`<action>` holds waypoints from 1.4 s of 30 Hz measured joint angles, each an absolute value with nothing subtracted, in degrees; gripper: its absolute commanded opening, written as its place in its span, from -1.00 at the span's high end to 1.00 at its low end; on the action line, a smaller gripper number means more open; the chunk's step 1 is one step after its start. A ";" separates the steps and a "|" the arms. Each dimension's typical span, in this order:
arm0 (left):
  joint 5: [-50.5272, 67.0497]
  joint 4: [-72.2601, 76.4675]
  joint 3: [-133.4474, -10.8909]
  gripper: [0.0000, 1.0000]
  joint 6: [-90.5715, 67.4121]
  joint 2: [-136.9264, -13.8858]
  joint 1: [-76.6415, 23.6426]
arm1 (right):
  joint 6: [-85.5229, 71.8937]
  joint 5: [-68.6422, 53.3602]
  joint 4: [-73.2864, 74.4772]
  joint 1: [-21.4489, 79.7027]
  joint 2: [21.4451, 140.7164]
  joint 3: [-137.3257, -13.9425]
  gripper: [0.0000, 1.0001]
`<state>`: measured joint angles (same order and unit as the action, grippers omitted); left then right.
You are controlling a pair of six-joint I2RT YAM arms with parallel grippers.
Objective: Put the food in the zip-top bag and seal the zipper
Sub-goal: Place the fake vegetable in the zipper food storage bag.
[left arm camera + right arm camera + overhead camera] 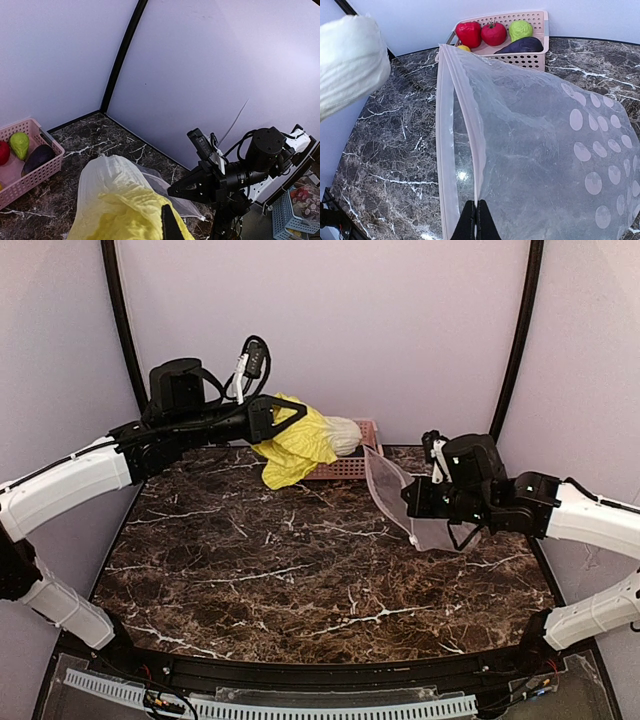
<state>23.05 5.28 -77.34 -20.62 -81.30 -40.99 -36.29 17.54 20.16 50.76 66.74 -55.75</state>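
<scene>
Pinched at its mouth edge by the right gripper (476, 215), the bag (545, 150) is held up; the cabbage (300, 445) is clamped by the left gripper (288, 417) near the basket (345, 470).

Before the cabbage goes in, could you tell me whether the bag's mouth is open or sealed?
Open: the zip-top bag shows its zipper lips parted, a gap between them.

You've got soft, even light in all three views — shadows on the table (300, 570) are faint. Overhead view bows the black corner posts (118, 320). Right wrist view: cabbage (350, 60) up close is washed out and blurred, small glare spot shines through the bag (545, 150). Left wrist view goes soft at the bottom edge.
</scene>
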 measured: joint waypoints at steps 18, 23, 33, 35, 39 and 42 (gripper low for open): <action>22.92 7.68 -71.26 0.99 -27.29 -79.15 -49.78 | -36.60 16.01 19.40 50.57 64.79 -54.24 1.00; 23.05 9.76 -71.31 0.99 -28.12 -80.82 -50.43 | -36.73 15.86 19.29 50.57 63.94 -54.08 1.00; 23.97 12.60 -71.31 0.99 -30.09 -85.21 -51.20 | -36.75 15.38 19.25 50.57 63.86 -54.00 1.00; 23.81 12.62 -71.31 0.99 -30.15 -85.62 -51.24 | -36.75 15.07 19.22 50.54 63.83 -53.95 1.00; 22.65 12.10 -71.31 0.99 -30.11 -85.82 -51.29 | -36.73 14.06 17.98 50.54 63.70 -53.60 1.00; 21.41 10.90 -71.31 0.99 -30.04 -85.86 -51.29 | -36.60 13.10 17.02 50.54 63.35 -52.97 1.00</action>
